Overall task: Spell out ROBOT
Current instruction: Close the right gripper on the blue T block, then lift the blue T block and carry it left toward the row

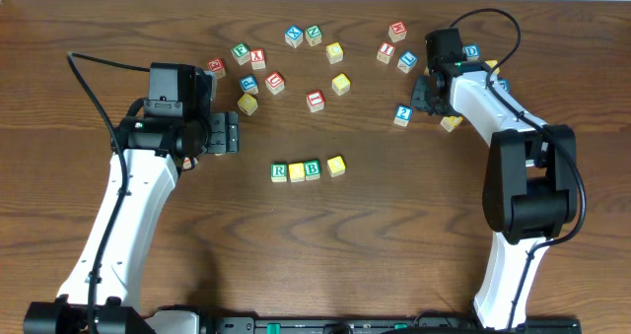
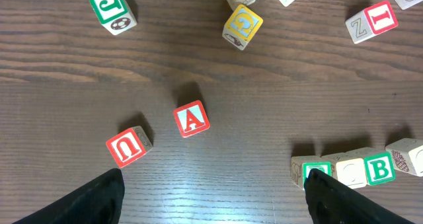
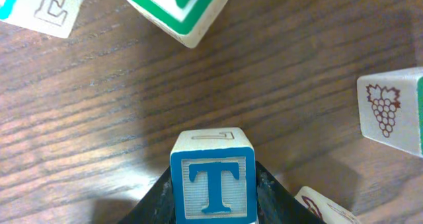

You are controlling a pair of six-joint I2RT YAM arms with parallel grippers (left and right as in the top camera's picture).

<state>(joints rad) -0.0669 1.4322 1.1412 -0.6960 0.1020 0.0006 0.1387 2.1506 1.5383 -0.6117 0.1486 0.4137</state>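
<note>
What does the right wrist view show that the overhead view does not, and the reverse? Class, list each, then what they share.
Only right wrist: the blue letter on the T cube, held in the right gripper, and a grape cube beside it. Only overhead: the mid-table row of R cube, first yellow cube, B cube and second yellow cube, plus the open left gripper. Both: the right gripper and the wooden table.

Red-lettered A cube (image 2: 192, 118), blue 2 cube (image 1: 402, 114) — wooden table (image 1: 394, 226).
</note>
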